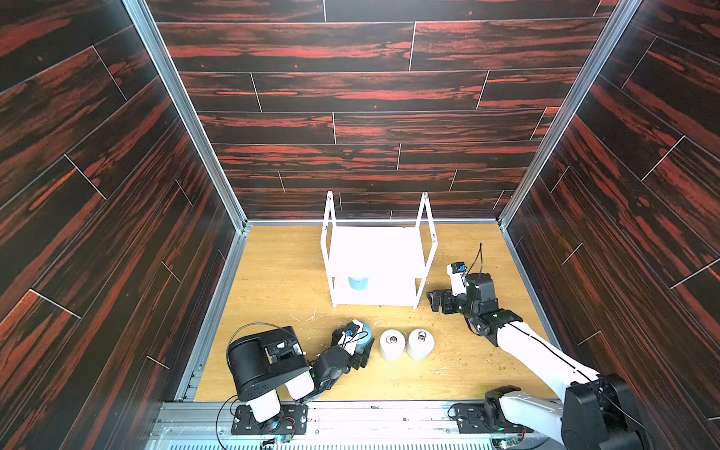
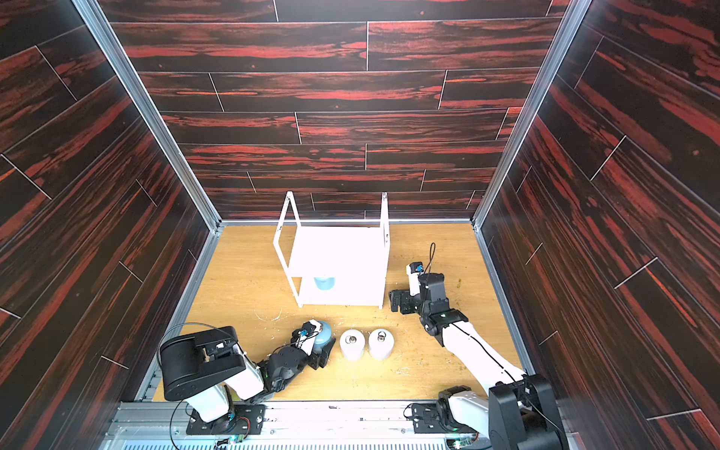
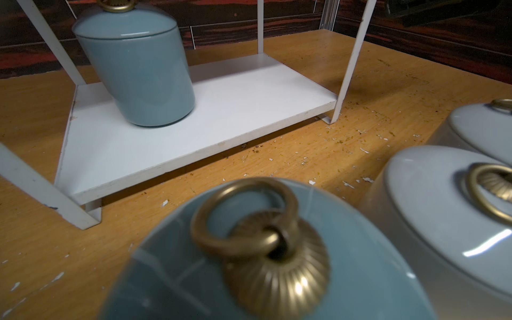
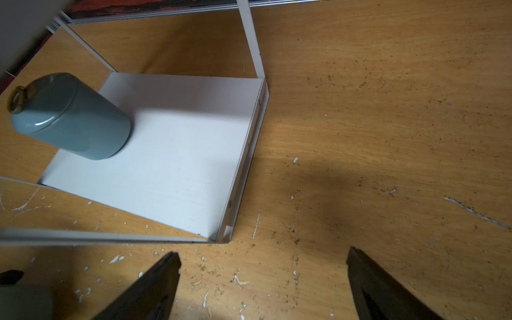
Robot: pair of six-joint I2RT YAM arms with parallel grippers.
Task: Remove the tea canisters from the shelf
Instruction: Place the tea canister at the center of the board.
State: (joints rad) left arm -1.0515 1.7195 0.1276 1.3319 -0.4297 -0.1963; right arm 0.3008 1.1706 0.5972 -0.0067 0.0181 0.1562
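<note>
The white shelf (image 1: 376,249) (image 2: 339,253) stands at the back middle of the table. One light blue tea canister (image 1: 357,283) (image 2: 324,283) (image 3: 138,69) (image 4: 72,116) sits on its lower board, towards the left. A second light blue canister (image 1: 365,331) (image 2: 324,330) (image 3: 166,277) stands on the table in front of the shelf, with my left gripper (image 1: 364,346) (image 2: 321,346) shut on it. Its fingers are hidden in the left wrist view. Two white canisters (image 1: 391,345) (image 1: 420,343) (image 2: 352,345) (image 3: 432,221) stand just right of it. My right gripper (image 1: 434,302) (image 2: 395,302) (image 4: 261,255) is open and empty by the shelf's front right post.
The wooden table (image 1: 272,280) is strewn with white flakes and brown crumbs in front of the shelf. Dark wood-patterned walls close in the back and both sides. A metal rail (image 1: 350,417) with both arm bases runs along the front edge.
</note>
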